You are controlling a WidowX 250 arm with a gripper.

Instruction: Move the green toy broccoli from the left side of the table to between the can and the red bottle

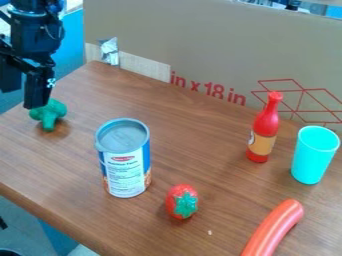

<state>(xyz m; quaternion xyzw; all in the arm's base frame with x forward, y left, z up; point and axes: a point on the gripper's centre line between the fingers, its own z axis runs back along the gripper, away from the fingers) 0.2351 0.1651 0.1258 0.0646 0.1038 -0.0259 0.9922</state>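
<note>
hovering gripper (24,96) near broccoli (49,114), table edge (76,74)

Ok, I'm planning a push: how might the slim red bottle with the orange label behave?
The red bottle may tip if pushed high up, since it stands tall on a narrow base. Once down, its round body could roll. Its shiny surface might be slippery.

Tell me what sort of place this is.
Probably a robotics lab or test area: a black gripper hangs at a wooden table, above what looks like toy broccoli. A plastic-looking tomato lies there too, and a cardboard sheet stands behind as a backdrop.
</note>
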